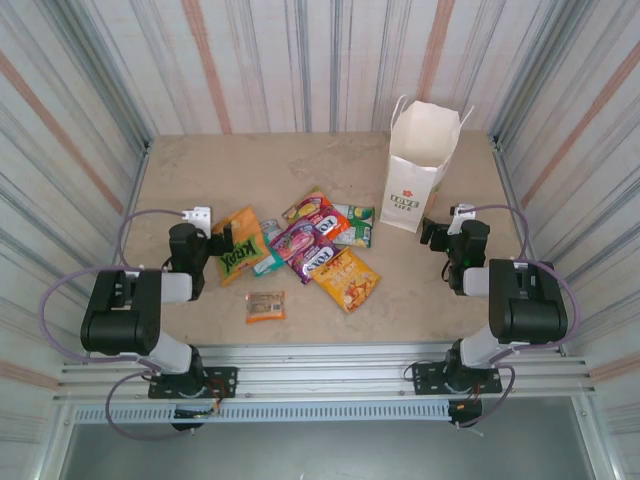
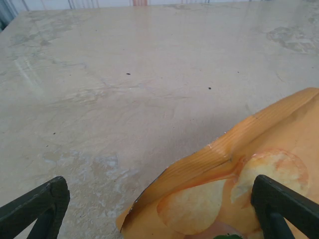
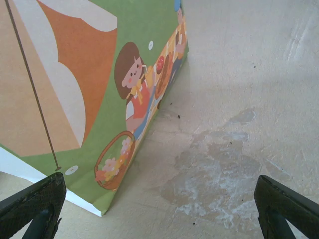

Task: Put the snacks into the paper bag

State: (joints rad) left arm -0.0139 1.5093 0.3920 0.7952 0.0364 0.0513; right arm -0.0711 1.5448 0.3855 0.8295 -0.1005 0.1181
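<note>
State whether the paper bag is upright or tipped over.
Upright: the paper bag stands on its base, open mouth up, handles raised.

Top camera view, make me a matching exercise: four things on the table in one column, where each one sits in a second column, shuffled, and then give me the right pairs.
Things
1. paper bag
2. small orange-brown bar
3. orange packet with green lettering
4. yellow-orange chips packet

Places
A. lying alone, apart from the other packets, on the near side
B. lying flat, the next packet to the right of the bar
C. standing upright at the far right, just beyond the right hand
D. right beside the left hand

Pairs: 1-C, 2-A, 3-D, 4-B
</note>
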